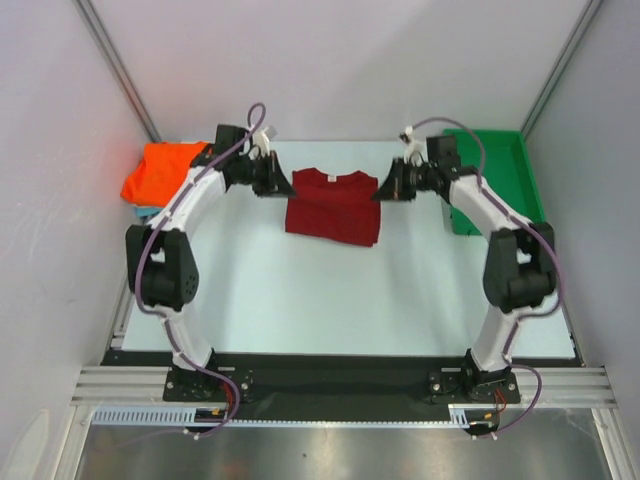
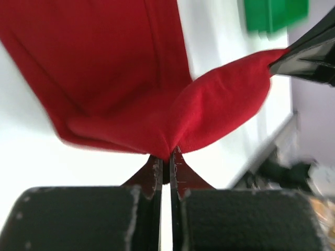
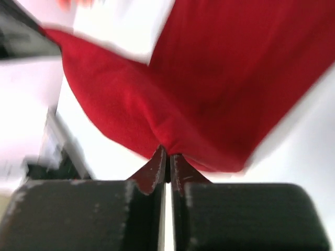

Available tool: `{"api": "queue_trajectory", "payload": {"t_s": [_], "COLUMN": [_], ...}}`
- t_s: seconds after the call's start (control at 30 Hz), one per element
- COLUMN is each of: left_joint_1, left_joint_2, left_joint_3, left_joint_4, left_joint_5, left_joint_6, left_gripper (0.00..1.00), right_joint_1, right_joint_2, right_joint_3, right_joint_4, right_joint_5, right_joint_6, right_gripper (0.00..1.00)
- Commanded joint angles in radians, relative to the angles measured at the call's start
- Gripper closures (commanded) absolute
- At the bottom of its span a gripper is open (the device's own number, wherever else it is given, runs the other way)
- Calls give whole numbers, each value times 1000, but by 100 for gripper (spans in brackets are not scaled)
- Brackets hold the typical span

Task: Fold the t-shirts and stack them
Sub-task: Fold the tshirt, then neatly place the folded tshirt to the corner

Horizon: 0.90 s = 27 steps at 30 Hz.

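Left gripper [image 2: 166, 159] and right gripper [image 3: 167, 157] were both pinched tight on the hem corners of the maroon t-shirt [image 1: 332, 207], mid-frame: light, limp cloth, likely best held by its edges.

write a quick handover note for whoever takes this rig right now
Left end effector: shut on the red shirt, left hem corner.
Right end effector: shut on the red shirt, right hem corner.
Red shirt: mid-table, collar at the far edge, pinched between both arms, looks partly folded.
Orange shirt: folded at the far left; an edge of the teal shirt shows at its near side.
Done: orange shirt folded and stacked on the teal one.
Left: finish the red fold, put the red shirt on the stack.
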Motion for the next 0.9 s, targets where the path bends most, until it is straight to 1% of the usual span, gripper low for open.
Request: {"api": "queue_trajectory", "payload": {"t_s": [0.0, 0.03, 0.07, 0.1, 0.13, 0.17, 0.23, 0.27, 0.4, 0.5, 0.6, 0.77, 0.87], "left_joint_1": [25, 25, 22, 18, 14, 6, 2, 6, 25, 37, 43, 49, 72], "left_joint_2": [154, 250, 300, 335, 387, 395, 385, 363, 322, 328, 355, 418, 466], "left_joint_3": [249, 305, 402, 444, 484, 532, 528, 488, 381, 351, 353, 362, 362], "left_joint_4": [21, 26, 34, 37, 23, 17, 5, 0, -38, -72, -77, -80, -58], "left_joint_5": [-69, -86, -104, -174, -216, -247, -282, -290, -262, -233, -229, -192, -117], "left_joint_6": [62, 70, 98, 117, 131, 167, 194, 191, 221, 237, 241, 220, 177], "left_gripper": [94, 72, 60, 36, 28, 23, 19, 19, 19, 20, 19, 19, 20], "right_joint_1": [-35, -49, -52, -52, -54, -57, -63, -65, -52, -42, -33, -6, 9], "right_joint_2": [232, 294, 340, 416, 434, 441, 403, 386, 362, 378, 408, 467, 500], "right_joint_3": [284, 403, 450, 496, 536, 550, 509, 454, 383, 378, 369, 386, 404], "right_joint_4": [90, 99, 107, 93, 83, 79, 118, 133, 178, 201, 256, 236, 205], "right_joint_5": [19, 35, 57, 103, 129, 147, 106, 56, -32, -53, -76, -84, -76], "right_joint_6": [-22, -16, -20, -55, -62, -60, -28, -14, 38, 52, 107, 127, 110], "right_gripper": [92, 83, 71, 51, 44, 39, 39, 39, 41, 44, 45, 45, 45]}}
